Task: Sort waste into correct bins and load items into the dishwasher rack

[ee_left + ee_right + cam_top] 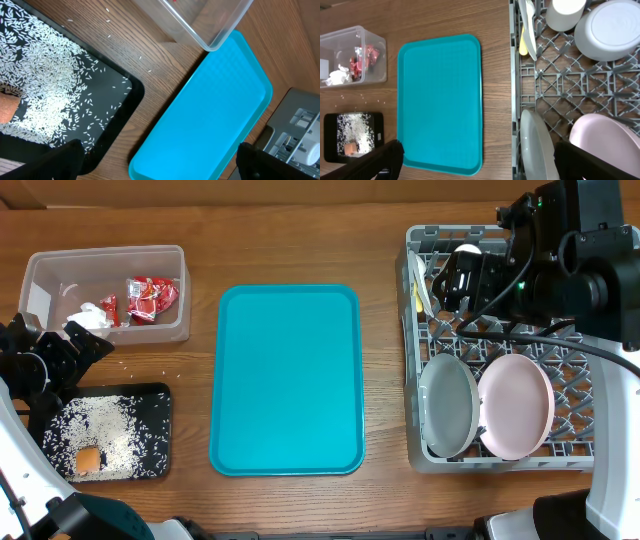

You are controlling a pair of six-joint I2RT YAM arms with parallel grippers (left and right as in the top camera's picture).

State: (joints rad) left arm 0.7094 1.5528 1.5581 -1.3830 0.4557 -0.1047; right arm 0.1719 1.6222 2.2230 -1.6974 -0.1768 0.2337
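Note:
The clear tub [105, 255] at the back left holds red wrappers [152, 298] and a white napkin [88, 315]. In front of it, the black tray [158, 405] carries rice [105, 430] and an orange cube [88, 460]. My left gripper [80, 345] hangs open between the two bins, nothing in it [160, 162]. The grey rack [520, 462] on the right holds two plates [450, 405] [517, 407], a cup [566, 12], a bowl [607, 30] and cutlery [527, 30]. My right gripper [455, 280] stands open and empty above the rack's back left [480, 160].
A large teal tray [288, 380] lies bare in the middle of the wooden table. A few stray rice grains [125, 50] lie on the wood between the black tray [115, 115] and the clear tub [210, 25].

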